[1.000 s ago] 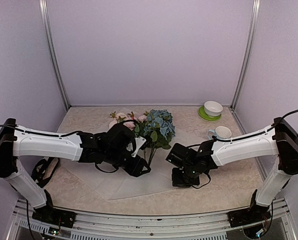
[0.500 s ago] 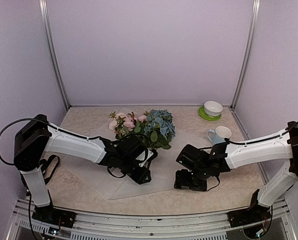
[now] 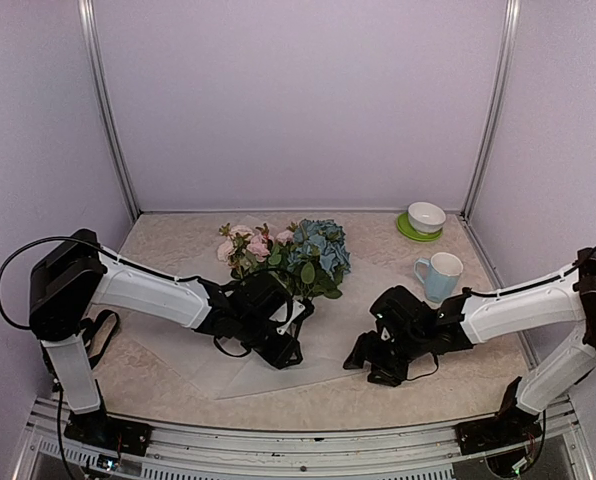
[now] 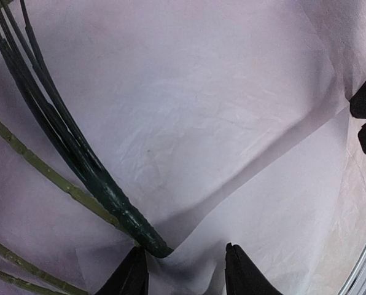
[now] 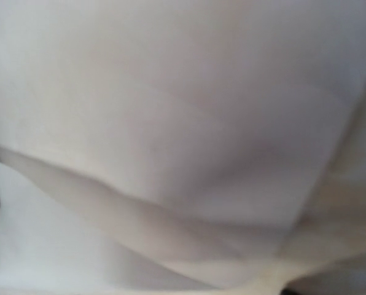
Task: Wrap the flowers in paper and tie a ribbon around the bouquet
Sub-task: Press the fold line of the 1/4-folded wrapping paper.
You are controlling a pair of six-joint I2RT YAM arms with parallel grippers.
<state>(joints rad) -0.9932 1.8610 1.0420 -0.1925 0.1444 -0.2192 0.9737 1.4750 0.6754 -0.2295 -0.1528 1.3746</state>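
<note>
My left gripper (image 3: 283, 350) hung with its jaws apart and gripping nothing, over the paper (image 3: 328, 335), a frosted, softly creased white sheet across the middle of the overhead frame. The dark, ridged end of the thin green stems (image 4: 109, 190) lay just beside one finger. The pink and blue flowers (image 3: 288, 255) sat above centre. My right gripper (image 3: 366, 362) hovered at the sheet's right edge. Its own view was blurred, so I couldn't tell its state.

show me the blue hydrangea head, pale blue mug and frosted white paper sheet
blue hydrangea head (image 3: 321, 248), top view, centre of bloom
pale blue mug (image 3: 436, 285), top view, its side wall
frosted white paper sheet (image 3: 323, 345), top view, bare middle part
</note>
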